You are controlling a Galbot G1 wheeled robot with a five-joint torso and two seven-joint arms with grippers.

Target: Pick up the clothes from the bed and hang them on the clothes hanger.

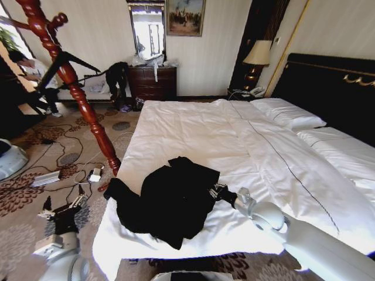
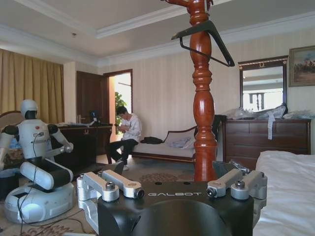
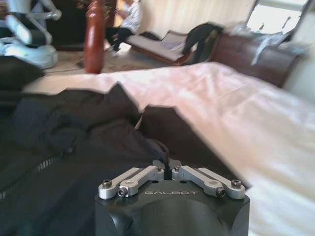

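The black clothes (image 1: pixel 170 202) lie crumpled on the white bed (image 1: pixel 222 134) near its foot corner, one sleeve hanging over the edge. My right gripper (image 1: pixel 218 192) is at the garment's right edge, shut on a fold of the clothes (image 3: pixel 98 162); in the right wrist view the right gripper (image 3: pixel 168 170) pinches raised black cloth. My left gripper (image 1: pixel 61 211) hovers high over the carpet beside the bed, open and holding nothing; the left gripper (image 2: pixel 172 189) faces the clothes hanger (image 2: pixel 203 113). The red-brown clothes hanger (image 1: pixel 76 88) stands left of the bed, tilted in the head view.
A thin black hanger (image 2: pixel 206 42) hangs on the stand. Cables and a power strip (image 1: pixel 47 178) lie on the carpet. Another white robot (image 2: pixel 37 162) is parked farther left. A dark dresser (image 1: pixel 152 82) and a lamp (image 1: pixel 256 55) stand at the far wall.
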